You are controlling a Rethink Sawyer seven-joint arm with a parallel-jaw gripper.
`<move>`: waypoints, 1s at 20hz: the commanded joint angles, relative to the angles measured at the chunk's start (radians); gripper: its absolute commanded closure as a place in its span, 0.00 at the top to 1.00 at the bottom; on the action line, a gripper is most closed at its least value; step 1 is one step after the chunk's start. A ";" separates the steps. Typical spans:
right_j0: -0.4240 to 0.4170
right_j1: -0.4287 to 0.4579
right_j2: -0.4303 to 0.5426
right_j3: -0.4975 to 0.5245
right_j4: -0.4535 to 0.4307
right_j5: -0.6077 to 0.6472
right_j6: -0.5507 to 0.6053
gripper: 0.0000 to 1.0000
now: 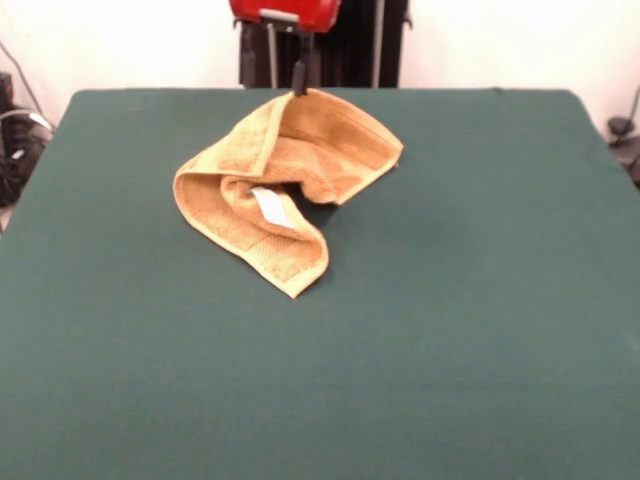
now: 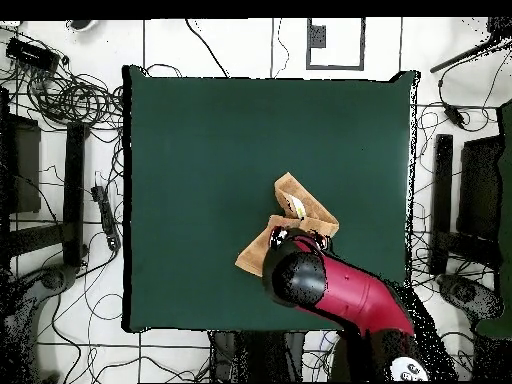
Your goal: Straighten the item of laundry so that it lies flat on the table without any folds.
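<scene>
The orange-tan towel (image 1: 300, 165) lies crumpled and folded over itself on the far middle of the dark green table (image 1: 450, 300). Its white tag (image 1: 268, 205) shows in the fold. One edge is drawn up to a peak at my gripper (image 1: 298, 86), which is open well above the table. In the overhead view the towel (image 2: 300, 208) sits near the robot's side of the table (image 2: 200, 150), partly hidden under the red and black arm (image 2: 330, 285). The gripper itself is hidden there.
The robot's black pedestal (image 1: 320, 50) stands just behind the table's far edge. Cables (image 2: 70, 100) and dark stands (image 2: 445, 200) lie on the floor round the table. The table's green surface reaches wide on all sides of the towel.
</scene>
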 commanded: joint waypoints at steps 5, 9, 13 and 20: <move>0.082 0.064 0.058 0.112 0.001 -0.067 0.207 1.00; 0.081 0.099 0.064 0.098 0.005 -0.100 0.207 1.00; 0.051 0.162 0.093 0.086 -0.001 -0.160 0.198 1.00; 0.049 0.277 0.102 0.063 0.001 -0.276 0.218 1.00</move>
